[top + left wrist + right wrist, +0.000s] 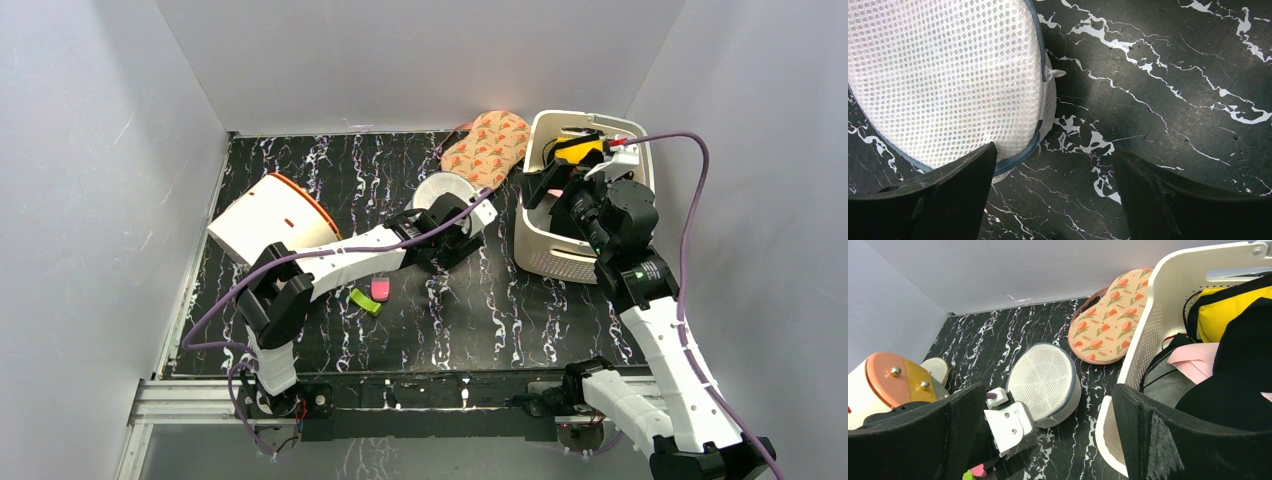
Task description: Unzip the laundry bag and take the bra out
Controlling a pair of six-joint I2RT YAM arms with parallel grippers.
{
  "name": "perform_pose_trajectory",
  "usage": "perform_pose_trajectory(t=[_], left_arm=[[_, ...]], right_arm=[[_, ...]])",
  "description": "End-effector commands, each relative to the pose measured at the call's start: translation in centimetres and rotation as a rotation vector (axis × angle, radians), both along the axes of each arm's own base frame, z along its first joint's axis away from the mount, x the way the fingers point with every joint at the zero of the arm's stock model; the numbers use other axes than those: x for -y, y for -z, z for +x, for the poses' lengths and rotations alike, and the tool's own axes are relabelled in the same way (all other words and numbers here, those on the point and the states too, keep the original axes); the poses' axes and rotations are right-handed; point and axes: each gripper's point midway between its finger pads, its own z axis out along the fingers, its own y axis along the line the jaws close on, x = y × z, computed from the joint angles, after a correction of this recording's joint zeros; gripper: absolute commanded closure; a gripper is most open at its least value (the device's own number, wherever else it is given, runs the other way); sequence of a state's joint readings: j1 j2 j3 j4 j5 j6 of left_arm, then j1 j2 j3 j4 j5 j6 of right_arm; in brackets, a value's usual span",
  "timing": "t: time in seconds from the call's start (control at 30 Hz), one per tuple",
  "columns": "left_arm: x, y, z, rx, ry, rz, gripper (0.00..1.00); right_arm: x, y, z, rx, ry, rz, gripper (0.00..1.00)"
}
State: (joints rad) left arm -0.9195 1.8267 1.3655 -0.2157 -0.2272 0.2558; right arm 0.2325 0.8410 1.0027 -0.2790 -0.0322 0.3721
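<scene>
The laundry bag [443, 189] is a small round pouch of white mesh with a grey-blue zipper around its rim. It lies on the black marble table, zipped shut. In the left wrist view the laundry bag [943, 75] fills the upper left, with a small white tab [1055, 74] at its rim. My left gripper [1053, 170] is open beside the bag's near edge, and its left finger [958, 185] overlaps the rim. It also shows from above [452, 245]. My right gripper [552, 192] is open and empty, raised over the basket's left wall. The bra is hidden.
A white slotted basket [545, 252] with yellow, black and pink clothes stands at the right. A tulip-patterned pad [487, 146] lies behind the bag. A white drum with an orange lid [265, 222] lies at the left. Small green and pink objects [372, 294] lie near the middle.
</scene>
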Motion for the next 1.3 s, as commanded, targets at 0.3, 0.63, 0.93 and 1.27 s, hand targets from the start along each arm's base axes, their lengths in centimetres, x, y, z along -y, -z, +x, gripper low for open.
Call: perform_pose_trajectory(t=[0.3, 0.63, 0.93, 1.27], left_arm=[[-2.0, -4.3, 1.9, 0.170, -0.122, -0.029, 0.74], [-2.2, -7.5, 1.0, 0.204, -0.112, -0.142, 0.98], [0.1, -4.4, 1.7, 0.146, -0.068, -0.120, 0.06], [-0.6, -1.0, 3.7, 0.185, -0.099, -0.003, 0.45]], right_arm=[[-2.2, -1.8, 1.6, 0.047, -0.110, 0.008, 0.02], [-5.4, 1.6, 3.2, -0.087, -0.272, 0.014, 0.02], [-4.5, -1.9, 2.3, 0.022, -0.228, 0.030, 0.02], [-3.3, -4.1, 1.1, 0.099, -0.180, 0.014, 0.02]])
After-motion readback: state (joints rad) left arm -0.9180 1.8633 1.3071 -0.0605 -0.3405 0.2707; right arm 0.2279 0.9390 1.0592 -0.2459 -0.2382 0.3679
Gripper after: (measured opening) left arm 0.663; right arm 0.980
